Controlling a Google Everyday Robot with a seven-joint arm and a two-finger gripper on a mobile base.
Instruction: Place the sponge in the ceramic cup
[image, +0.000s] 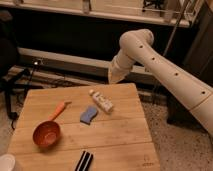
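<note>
The sponge (89, 114) lies flat mid-bench (120, 137), clear for grabbing. The ceramic cup (7, 163) sits at 7 o'clock. The tool (114, 77) hangs at 12 o'clock; I cannot tell its state.

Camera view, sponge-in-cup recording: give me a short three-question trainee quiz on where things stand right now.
1. True or false: the sponge lies on the table, outside the ceramic cup.
2. Which thing lies closest to the sponge? A the white bottle; B the orange scoop; C the black striped block.
3. Fill in: the gripper hangs near the table's ____ edge, touching nothing.
Key: 1 true; 2 A; 3 far.
</note>
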